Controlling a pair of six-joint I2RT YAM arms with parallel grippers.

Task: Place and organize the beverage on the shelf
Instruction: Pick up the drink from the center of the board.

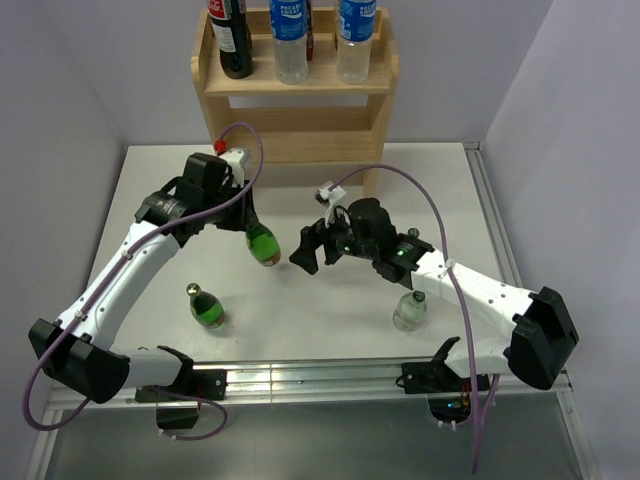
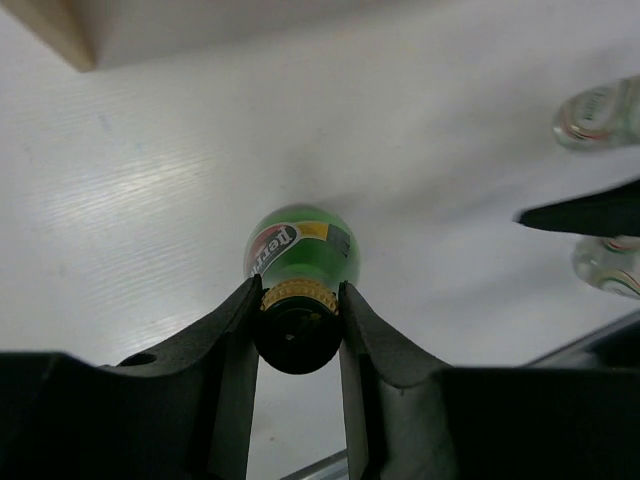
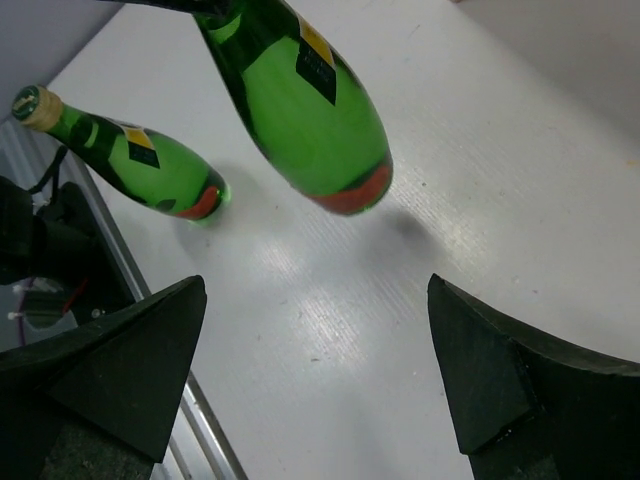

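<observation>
Perrier bottle (image 2: pixel 300 250) in left jaws, Pocari Sweat (image 1: pixel 290 45) on shelf (image 1: pixel 300 88)

In the left wrist view the green bottle (image 2: pixel 300 250) bears a curved label whose lettering reads "Perri", the rest turning out of sight, next to a yellow patch and a dark patch with print too small to read. Seen from above, on the top board of the shelf (image 1: pixel 300 87), the middle bottle (image 1: pixel 291 55) and the right bottle (image 1: pixel 356 55) each wear a blue label with white "POCARI SWEAT". The dark bottle (image 1: pixel 236 55) left of them has a red label with white script, cut off by the frame and not legible.
</observation>
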